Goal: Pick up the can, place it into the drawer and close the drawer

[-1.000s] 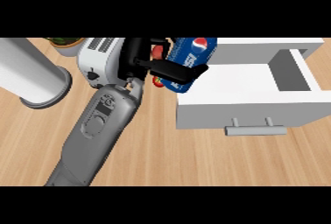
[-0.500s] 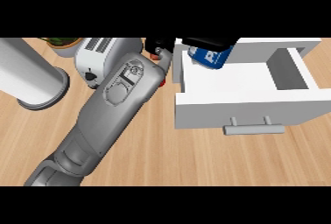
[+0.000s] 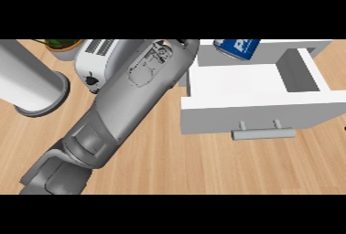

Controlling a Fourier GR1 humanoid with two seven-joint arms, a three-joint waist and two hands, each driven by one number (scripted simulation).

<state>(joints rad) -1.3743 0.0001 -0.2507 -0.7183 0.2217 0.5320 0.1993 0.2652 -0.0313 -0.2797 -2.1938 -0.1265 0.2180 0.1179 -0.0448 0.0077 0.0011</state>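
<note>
Head view: a grey forearm (image 3: 128, 105) crosses the wooden counter (image 3: 202, 169) diagonally from lower left to the top edge, where its hand passes out of sight, so its grip cannot be told. A blue can (image 3: 238, 48) sits at the top edge, over the back of the open white drawer (image 3: 256, 107), tilted, its long axis slanting; only part shows. A toaster (image 3: 94, 64) and a grey cylinder (image 3: 30, 82) stand left.

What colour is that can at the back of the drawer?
The can is blue with white lettering, seen in the head view, the only one, at the far end of the white drawer.
</note>
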